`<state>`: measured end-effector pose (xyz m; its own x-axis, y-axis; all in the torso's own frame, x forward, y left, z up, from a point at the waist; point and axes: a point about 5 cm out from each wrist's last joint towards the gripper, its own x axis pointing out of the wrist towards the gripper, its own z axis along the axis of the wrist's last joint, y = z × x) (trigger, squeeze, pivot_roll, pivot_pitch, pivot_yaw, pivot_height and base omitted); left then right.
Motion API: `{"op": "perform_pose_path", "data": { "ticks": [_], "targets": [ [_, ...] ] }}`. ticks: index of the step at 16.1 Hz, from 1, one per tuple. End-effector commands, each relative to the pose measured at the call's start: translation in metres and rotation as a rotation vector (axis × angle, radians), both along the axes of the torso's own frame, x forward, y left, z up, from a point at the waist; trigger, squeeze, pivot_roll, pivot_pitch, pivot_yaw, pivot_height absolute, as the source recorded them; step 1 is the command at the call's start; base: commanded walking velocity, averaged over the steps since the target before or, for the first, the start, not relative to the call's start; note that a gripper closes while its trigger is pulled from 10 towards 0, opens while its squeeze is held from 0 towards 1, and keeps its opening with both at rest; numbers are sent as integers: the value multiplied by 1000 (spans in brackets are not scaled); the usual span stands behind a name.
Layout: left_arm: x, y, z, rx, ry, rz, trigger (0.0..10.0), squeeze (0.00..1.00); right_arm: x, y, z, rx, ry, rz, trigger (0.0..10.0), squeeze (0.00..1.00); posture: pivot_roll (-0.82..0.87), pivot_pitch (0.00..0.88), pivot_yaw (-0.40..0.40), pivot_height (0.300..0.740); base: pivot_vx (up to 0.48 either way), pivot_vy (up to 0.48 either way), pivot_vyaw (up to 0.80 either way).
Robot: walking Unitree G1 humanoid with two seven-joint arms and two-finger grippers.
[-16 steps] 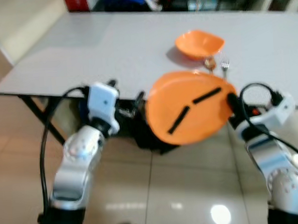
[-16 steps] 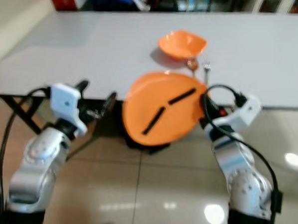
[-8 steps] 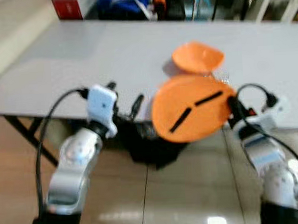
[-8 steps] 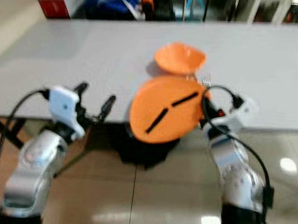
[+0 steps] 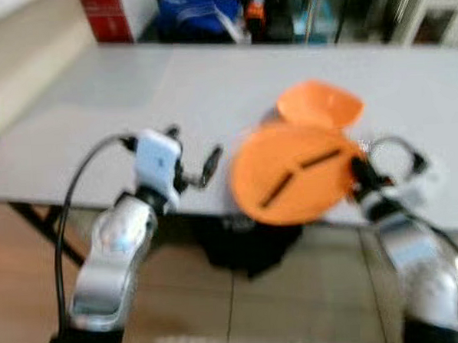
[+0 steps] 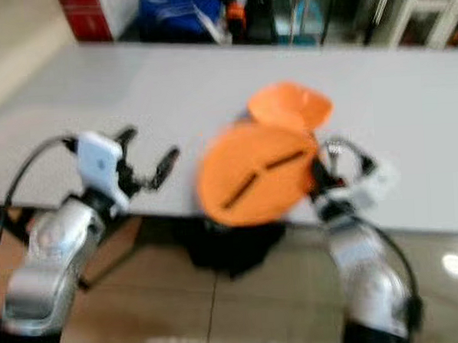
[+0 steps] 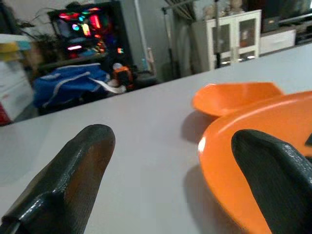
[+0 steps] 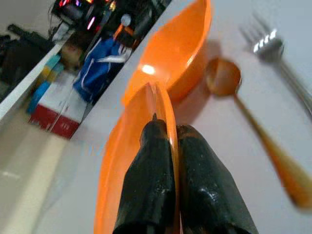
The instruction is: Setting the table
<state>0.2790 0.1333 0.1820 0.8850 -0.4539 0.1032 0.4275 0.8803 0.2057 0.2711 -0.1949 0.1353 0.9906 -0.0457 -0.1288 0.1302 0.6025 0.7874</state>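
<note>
Right gripper [image 8: 165, 146] clamped on orange plate [image 5: 290, 172] rim, left gripper [image 5: 194, 167] spread wide, empty

Table [image 5: 133, 107]: long, pale grey top with a plain matte surface, standing on dark legs over a glossy beige tiled floor [image 5: 297, 306]; its near edge runs across the head views.

Items lying directly on it:
- Orange bowl [image 5: 320, 105], shallow, toward the middle of the top, at about 1 o'clock from the view's centre.
- Spoon [image 8: 253, 122], brownish, bowl end just beside the orange bowl at its near side, handle running toward the near edge.
- Fork [image 8: 275, 53], silver, tines up by the orange bowl, lying just beside the spoon and roughly parallel with it.
</note>
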Motion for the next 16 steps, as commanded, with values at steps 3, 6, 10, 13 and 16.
{"op": "perform_pose_path", "data": {
  "ticks": [3, 6, 10, 13, 16],
  "targets": [
    [-3, 5, 2, 24, -7, -18, 10000, 0, 3, 18, 11, 79, -68, 95, 10000, 0, 106, 57, 10, 740, 87, 0, 0],
    [-11, 2, -4, 16, 49, -137, 10000, 0, 3, 19, 7, 113, -48, 92, 10000, 0, 110, 71, 12, 740, 0, 0, 0],
    [-16, 1, -14, 76, 114, -190, 10000, 0, 11, 14, -11, 143, 13, 30, 10000, 0, 113, 81, 13, 740, 0, 0, 0],
    [-19, -1, -14, 68, 123, -214, 10000, 0, 15, 7, -17, 132, 39, -20, 10000, 0, 114, 93, 8, 740, 0, 0, 0],
    [-21, -3, -15, 72, 134, -227, 10000, 0, 21, -4, -21, 143, 41, -97, 10000, 0, 114, 96, 7, 740, 0, 0, 0]
  ]
}}
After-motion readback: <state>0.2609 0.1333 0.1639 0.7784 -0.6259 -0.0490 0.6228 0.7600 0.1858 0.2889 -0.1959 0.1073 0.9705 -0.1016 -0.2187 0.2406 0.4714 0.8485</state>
